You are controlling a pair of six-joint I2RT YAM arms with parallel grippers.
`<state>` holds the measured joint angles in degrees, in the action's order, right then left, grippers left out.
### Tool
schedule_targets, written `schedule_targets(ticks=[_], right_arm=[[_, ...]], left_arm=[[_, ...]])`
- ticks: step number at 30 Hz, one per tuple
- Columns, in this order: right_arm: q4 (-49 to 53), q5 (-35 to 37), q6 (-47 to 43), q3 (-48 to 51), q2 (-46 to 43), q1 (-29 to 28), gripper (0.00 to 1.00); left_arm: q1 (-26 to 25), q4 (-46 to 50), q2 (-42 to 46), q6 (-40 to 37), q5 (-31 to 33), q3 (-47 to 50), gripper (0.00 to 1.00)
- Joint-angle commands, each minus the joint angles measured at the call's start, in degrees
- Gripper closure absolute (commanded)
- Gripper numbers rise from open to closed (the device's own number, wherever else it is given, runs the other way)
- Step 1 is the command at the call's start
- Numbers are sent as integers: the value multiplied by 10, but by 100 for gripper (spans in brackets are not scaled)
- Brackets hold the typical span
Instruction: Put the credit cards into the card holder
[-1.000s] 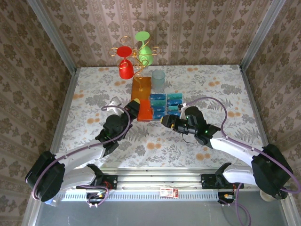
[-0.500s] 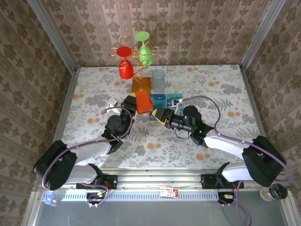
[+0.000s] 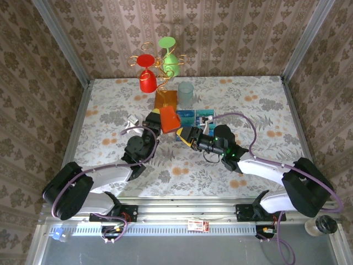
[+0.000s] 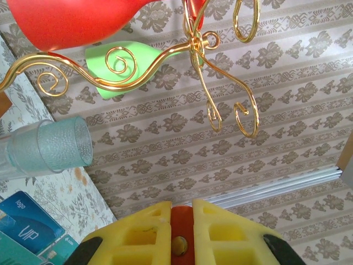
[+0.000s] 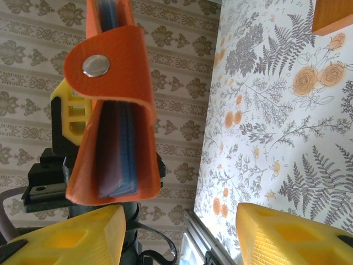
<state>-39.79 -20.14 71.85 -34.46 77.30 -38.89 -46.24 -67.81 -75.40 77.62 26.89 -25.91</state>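
The left gripper (image 3: 160, 117) has its jaws squeezed tight on the orange card holder (image 3: 169, 120) and holds it up above the flowery worktop (image 3: 265, 105). Blue credit cards (image 5: 129, 154) peek out from inside it. The right gripper (image 3: 186, 134) is just beside the holder, its jaws apart with nothing between them. More cards lie flat on the worktop near a clear cup (image 3: 186, 94).

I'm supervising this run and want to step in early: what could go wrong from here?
The left gripper pinches the card holder by one edge in mid-air; a push from the right gripper may twist or slip it.
The snap flap curls across the holder and may snag the next card.
The wire stand and glass stand close behind; a swing could knock them.
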Motion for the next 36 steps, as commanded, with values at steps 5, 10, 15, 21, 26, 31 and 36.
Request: schedule_targets(ticks=[5,10,15,21,26,31,36], right_arm=[[-19,9,1,-26,3,7,46],[-10,7,-2,-29,-6,9,46],[-6,9,-5,-30,-5,15,46],[-12,9,-6,-37,5,22,48],[-25,5,2,-41,14,28,49],[-60,-6,18,-43,36,31,55],[-94,-21,34,-45,54,32,65]], left_arm=[[-8,-38,-4,6,10,-2,100],[-9,-37,-6,5,10,-2,100],[-12,-40,-12,5,7,-5,100],[-14,-43,-19,11,6,-6,100],[-17,-46,-21,12,7,-6,100],[-19,-47,-26,15,6,-10,100],[-22,-49,-36,20,5,-12,100]])
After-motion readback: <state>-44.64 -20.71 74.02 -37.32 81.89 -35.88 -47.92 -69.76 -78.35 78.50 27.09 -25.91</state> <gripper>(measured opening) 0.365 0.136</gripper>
